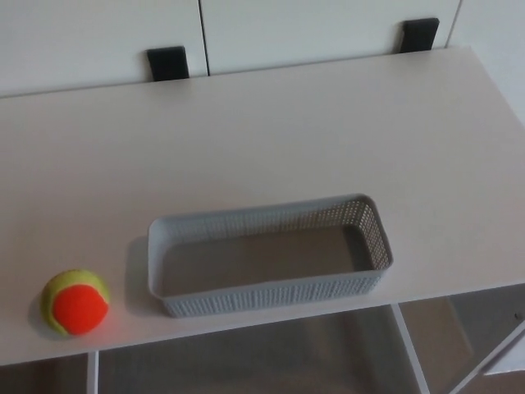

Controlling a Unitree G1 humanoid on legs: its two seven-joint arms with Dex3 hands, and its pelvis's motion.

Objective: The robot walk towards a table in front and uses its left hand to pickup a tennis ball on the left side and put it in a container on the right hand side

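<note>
Yellow-green and orange tennis ball (75, 302): one item, resting on the white bench (287, 131) at its near-left corner, close to the front edge. The orange patch faces the camera, and a yellow-green band wraps the top and left side.

Grey plastic container (271, 294): one item, oblong, with perforated mesh walls and a solid, bare floor. It stands upright near the front edge at the middle of the bench, its long side running roughly along that edge, slightly skewed. The ball lies to its left, apart from it, with a strip of bare bench between them.

Left robot hand and right robot hand: neither shows in the head view, so how far they are open, what they hold and where the ball lies relative to them cannot be told.

Black brackets (168, 62) (420, 34): two, at the far edge of the bench, against pale wall panels (98, 41).

White frame bars (408, 345): visible beneath the front edge.
</note>
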